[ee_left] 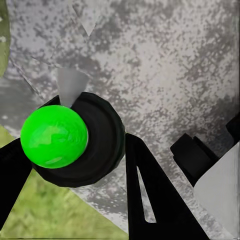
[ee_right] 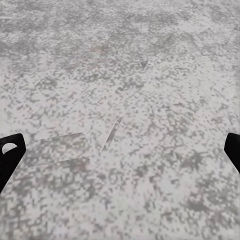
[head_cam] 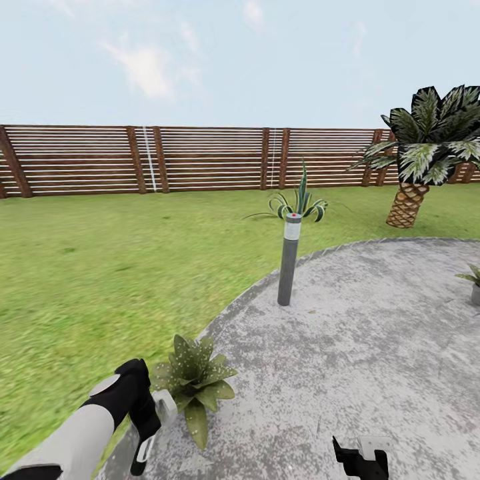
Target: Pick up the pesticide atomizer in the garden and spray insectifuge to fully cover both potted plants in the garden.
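Outdoors, mottled grey patio amid lawn, slat fence behind; left gripper clamped on atomizer, right gripper apart.

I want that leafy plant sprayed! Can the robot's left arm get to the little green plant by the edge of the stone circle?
Probably yes: the left tool sits right beside the low speckled green potted plant, with nothing between them.

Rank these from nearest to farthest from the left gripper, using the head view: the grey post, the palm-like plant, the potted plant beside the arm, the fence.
1. Potted plant, right beside the left gripper at the patio's edge.
2. Grey post, upright mid-scene on the patio rim.
3. Palm-like plant, on the lawn at far right.
4. Fence, across the back.
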### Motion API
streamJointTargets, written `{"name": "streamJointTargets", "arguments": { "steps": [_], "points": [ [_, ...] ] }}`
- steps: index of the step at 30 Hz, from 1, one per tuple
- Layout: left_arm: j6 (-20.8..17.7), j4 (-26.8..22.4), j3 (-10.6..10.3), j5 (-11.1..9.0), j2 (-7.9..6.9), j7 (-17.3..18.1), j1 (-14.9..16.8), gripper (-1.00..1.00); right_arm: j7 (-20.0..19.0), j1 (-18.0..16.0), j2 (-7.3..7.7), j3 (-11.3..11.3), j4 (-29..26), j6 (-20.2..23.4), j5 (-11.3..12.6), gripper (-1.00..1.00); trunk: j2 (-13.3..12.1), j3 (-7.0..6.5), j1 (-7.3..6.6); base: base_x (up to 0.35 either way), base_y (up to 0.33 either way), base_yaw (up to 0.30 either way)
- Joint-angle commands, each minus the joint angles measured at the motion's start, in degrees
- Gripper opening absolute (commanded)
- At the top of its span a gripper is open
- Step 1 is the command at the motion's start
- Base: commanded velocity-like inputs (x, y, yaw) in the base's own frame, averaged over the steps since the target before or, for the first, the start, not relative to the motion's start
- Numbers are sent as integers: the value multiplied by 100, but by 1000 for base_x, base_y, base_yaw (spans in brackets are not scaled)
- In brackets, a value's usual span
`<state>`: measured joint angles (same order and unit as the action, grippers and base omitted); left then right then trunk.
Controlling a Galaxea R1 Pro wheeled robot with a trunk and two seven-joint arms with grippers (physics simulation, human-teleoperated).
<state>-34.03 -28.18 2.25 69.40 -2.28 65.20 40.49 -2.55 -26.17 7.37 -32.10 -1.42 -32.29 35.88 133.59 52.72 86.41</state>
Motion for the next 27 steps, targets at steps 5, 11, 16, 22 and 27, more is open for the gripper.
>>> {"name": "streamJointTargets", "arguments": {
  "steps": [5,11,16,22,27],
  "points": [
    [-148,26,-20,66,-10,111,26,-100,-27,-2,1,-34,1,-14,60,100,2,6,-1,0,0,0],
    [-67,105,-41,74,-104,116,-45,-100,-27,-2,1,-34,1,-14,58,100,2,6,-1,0,0,0],
    [-96,-17,-21,71,-49,395,171,-100,-27,-2,1,-34,1,-14,56,100,2,6,-1,0,0,0],
    [-148,-42,-311,313,-46,929,592,-100,-27,-2,1,-34,1,-14,52,100,2,6,-1,0,0,0],
    [-154,-48,-356,650,-62,1244,645,-100,-27,-2,1,-34,1,-14,53,100,2,6,-1,0,0,0]
  ]
}}
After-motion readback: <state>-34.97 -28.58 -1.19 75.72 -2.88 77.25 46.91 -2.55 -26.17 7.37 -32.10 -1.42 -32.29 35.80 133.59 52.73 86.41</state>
